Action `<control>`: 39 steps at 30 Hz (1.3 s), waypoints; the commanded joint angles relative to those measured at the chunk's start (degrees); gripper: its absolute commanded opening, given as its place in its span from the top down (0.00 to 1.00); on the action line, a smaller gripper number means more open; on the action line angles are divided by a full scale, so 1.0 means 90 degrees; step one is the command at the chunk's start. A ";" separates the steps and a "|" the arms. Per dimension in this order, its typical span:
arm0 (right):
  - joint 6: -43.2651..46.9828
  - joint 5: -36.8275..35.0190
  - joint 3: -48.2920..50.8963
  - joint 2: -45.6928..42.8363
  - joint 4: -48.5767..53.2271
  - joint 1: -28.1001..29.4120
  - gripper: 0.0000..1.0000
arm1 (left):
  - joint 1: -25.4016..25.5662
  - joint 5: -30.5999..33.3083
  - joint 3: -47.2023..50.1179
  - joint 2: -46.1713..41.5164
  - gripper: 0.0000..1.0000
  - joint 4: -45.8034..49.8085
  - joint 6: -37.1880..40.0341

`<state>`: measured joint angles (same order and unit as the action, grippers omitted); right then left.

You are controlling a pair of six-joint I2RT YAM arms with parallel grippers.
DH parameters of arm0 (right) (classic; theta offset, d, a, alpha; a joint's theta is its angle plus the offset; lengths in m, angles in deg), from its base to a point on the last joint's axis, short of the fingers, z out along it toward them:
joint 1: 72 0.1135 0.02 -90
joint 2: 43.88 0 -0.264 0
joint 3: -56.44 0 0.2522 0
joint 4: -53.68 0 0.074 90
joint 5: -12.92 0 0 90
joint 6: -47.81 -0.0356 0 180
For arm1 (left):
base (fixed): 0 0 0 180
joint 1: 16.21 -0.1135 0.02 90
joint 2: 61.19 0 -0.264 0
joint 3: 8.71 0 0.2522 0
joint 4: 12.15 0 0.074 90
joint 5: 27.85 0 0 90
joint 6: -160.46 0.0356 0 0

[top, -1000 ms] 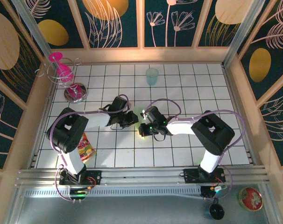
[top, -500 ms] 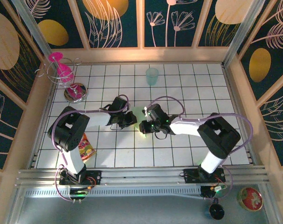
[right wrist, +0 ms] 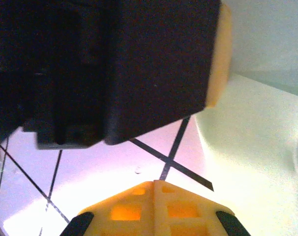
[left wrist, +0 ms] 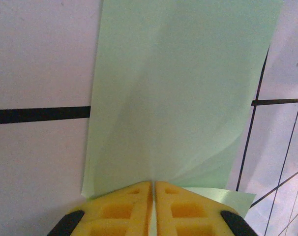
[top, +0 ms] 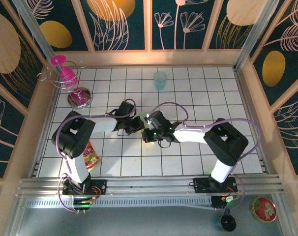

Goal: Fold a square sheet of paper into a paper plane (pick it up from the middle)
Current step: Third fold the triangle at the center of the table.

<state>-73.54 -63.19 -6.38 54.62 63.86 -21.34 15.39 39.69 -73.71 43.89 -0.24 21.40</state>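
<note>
The square sheet of paper [left wrist: 183, 88] is light green and folded along a centre crease. It stretches away from my left gripper [left wrist: 153, 183], whose yellow fingers are shut on its near end at the crease. From above, both arms cover most of it, so I cannot tell whether it has the paper plane's pointed shape; a green sliver [top: 141, 118] shows by the left gripper [top: 138, 126]. My right gripper [top: 148, 133] sits just right of it. In the right wrist view that gripper [right wrist: 154, 182] is shut on nothing, low over the tiles, with paper [right wrist: 257, 147] to its right.
The left gripper's black body [right wrist: 114, 64] hangs close in front of the right gripper. A pale teal cup [top: 160, 80] stands at the back. At far left are a pink glass on a wire rack [top: 65, 73], a metal dish [top: 80, 97] and a snack packet [top: 90, 156].
The right gripper has slid a little left, closer to the left gripper. The left gripper has stayed in place on the paper.
</note>
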 commanded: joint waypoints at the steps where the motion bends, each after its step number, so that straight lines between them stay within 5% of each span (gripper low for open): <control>1: -0.0163 -0.0222 0.0045 0.0157 0.0136 -0.0054 0.95 | -0.0090 0.0532 0.0097 0.0341 0.88 0.0523 0.0033; 23: -0.0131 -0.0684 0.0319 0.0110 0.0414 -0.0238 0.97 | -0.0093 0.0637 0.0118 0.0484 0.88 0.0654 0.0137; 39: -0.0004 -0.0046 0.0955 -0.0169 0.0452 -0.0306 0.98 | -0.0132 0.0689 0.0132 0.0502 0.89 0.0684 0.0163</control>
<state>-74.22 -65.18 -1.18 54.24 61.37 -23.77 15.23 39.65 -74.04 44.41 -0.20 21.44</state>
